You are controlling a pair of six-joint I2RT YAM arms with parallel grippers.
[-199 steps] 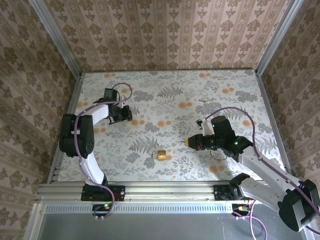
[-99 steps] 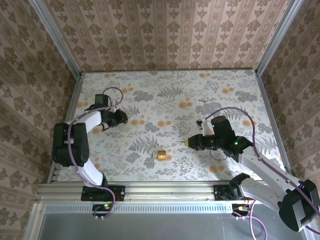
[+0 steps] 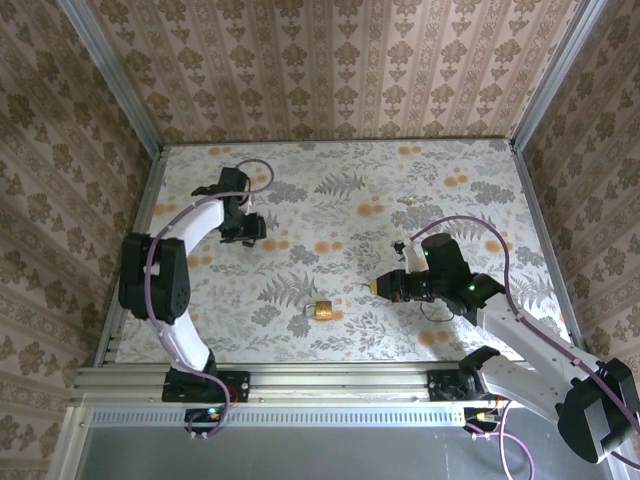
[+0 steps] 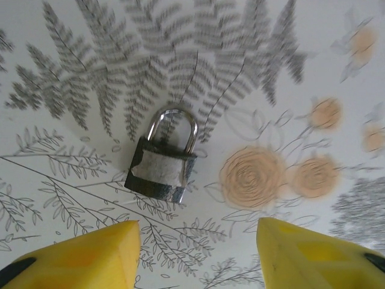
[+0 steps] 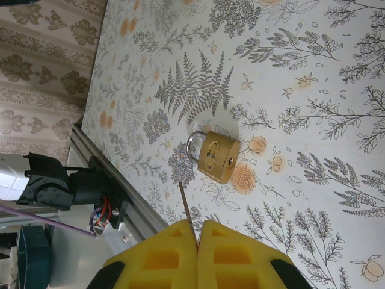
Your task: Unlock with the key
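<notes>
Floral tabletop [image 5: 337, 72], key [image 5: 184, 208] pinched in right end effector [image 5: 197, 227], near brass padlock [image 5: 218, 156]

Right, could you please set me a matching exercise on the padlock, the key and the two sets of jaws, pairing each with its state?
Things:
1. padlock
2. key
3. left jaws
4. right jaws

States:
A. open
B. shut
C. lying on the table
D. pinched, with its tip sticking out

Pairs: 1-C; 2-D; 3-A; 4-B
</notes>
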